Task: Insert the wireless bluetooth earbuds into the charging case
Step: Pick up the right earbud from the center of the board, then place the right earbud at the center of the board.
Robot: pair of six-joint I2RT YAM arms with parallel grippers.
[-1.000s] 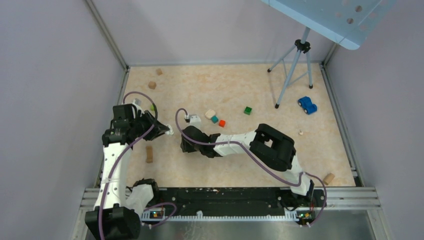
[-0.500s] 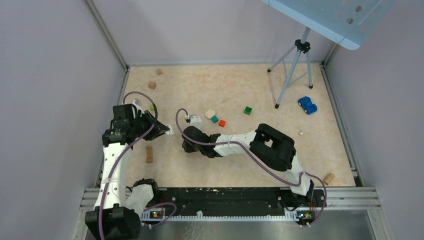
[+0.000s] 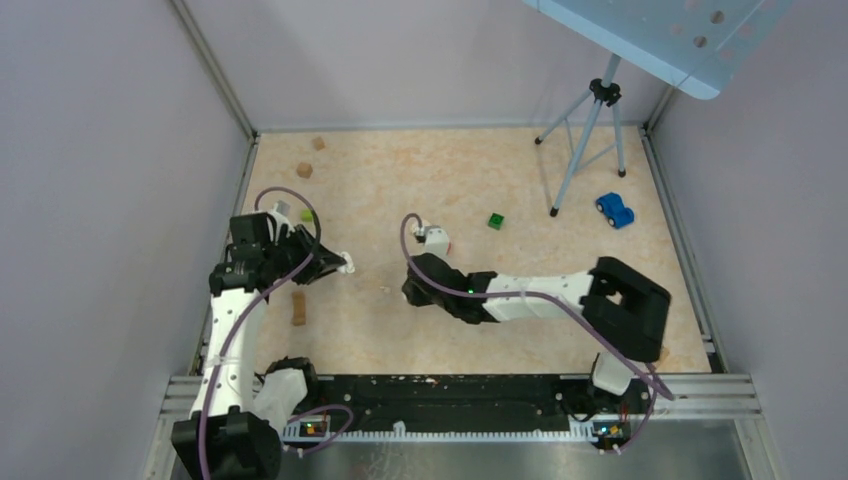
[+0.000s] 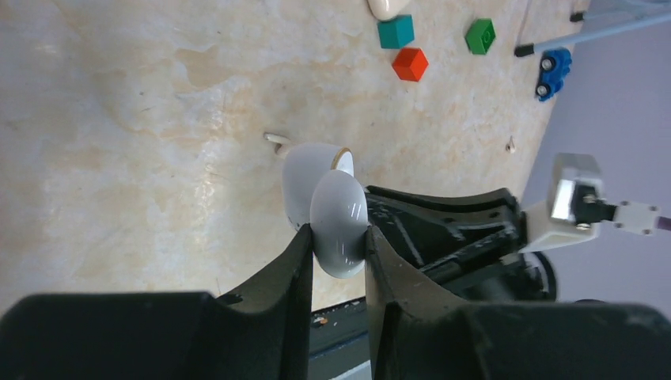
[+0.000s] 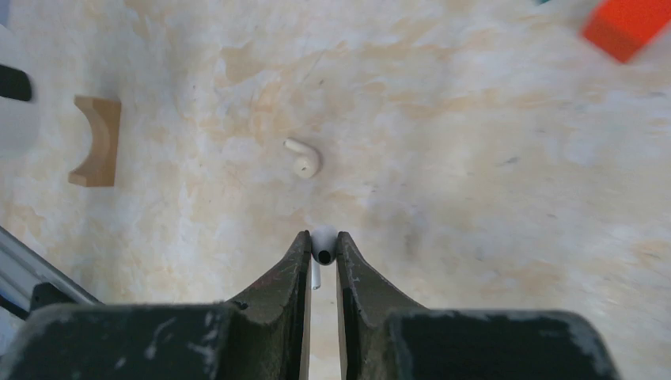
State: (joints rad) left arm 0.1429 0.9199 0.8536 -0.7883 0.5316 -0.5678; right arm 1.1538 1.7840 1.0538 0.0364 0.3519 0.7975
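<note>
My left gripper [image 4: 337,236] is shut on the charging case [image 4: 339,207], a glossy white rounded shell with its lid hinged open. It holds the case above the table, left of centre in the top view [image 3: 345,265]. My right gripper [image 5: 322,244] is shut on one white earbud [image 5: 323,237], stem hanging down between the fingers, just above the table. The other earbud [image 5: 303,157] lies loose on the table a little ahead of it. This earbud also shows in the left wrist view [image 4: 274,141] and, tiny, in the top view [image 3: 384,290], between the two grippers.
A tan arched wooden block [image 3: 298,308] lies near the left arm. Teal [image 4: 395,32], red [image 4: 410,63] and green [image 3: 495,221] cubes and a beige rounded piece [image 4: 385,6] sit mid-table. A tripod [image 3: 580,150] and a blue toy car [image 3: 614,210] stand far right.
My right arm has pulled back to the right, away from the left gripper. A loose earbud now shows on the table between them. The left gripper has hardly moved.
</note>
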